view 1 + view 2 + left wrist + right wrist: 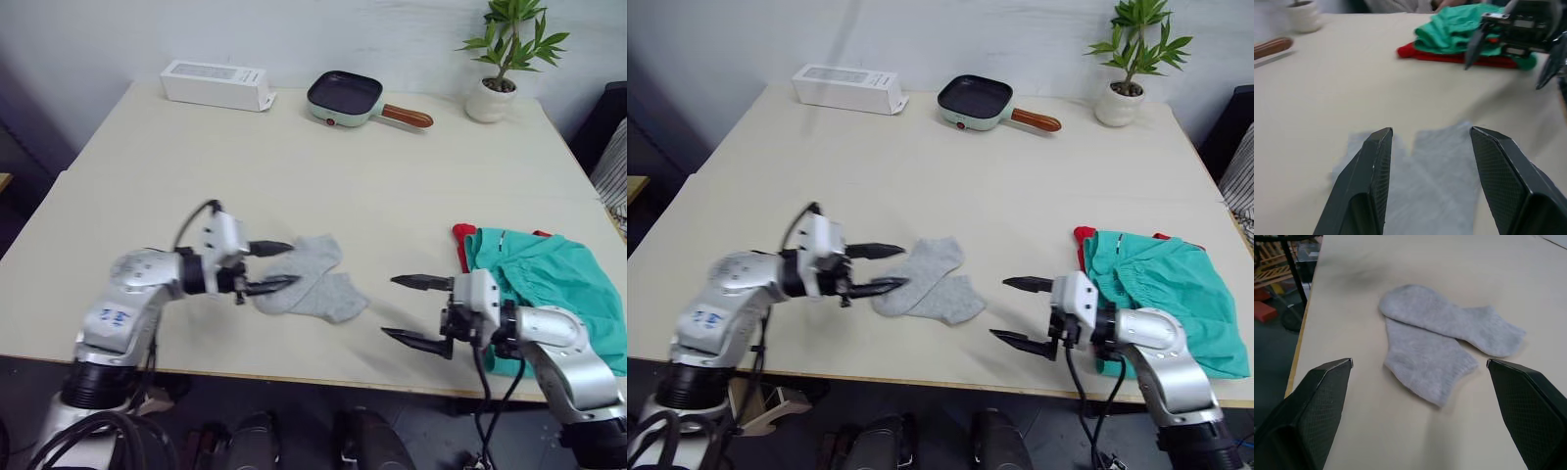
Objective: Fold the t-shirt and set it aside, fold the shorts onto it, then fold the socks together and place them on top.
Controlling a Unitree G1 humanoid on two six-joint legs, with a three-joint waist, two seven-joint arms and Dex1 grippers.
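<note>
On the table [294, 166] the socks [312, 277] lie side by side, overlapping, just ahead of the left gripper [278, 264], its fingers half open above their near ends; the right gripper [416, 311], open wide, waits farther off.

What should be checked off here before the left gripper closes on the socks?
1. Shorts folded onto the t-shirt: ok, teal pile lies over red at the table's right edge.
2. Socks side by side, touching: ok, not yet stacked.
3. Left gripper open, fingertips over a sock's end: ok.
4. Sock fabric between the fingers: cannot tell.
5. Right gripper open and apart from the socks: ok.
6. Room on top of the shorts for the socks: ok.
</note>
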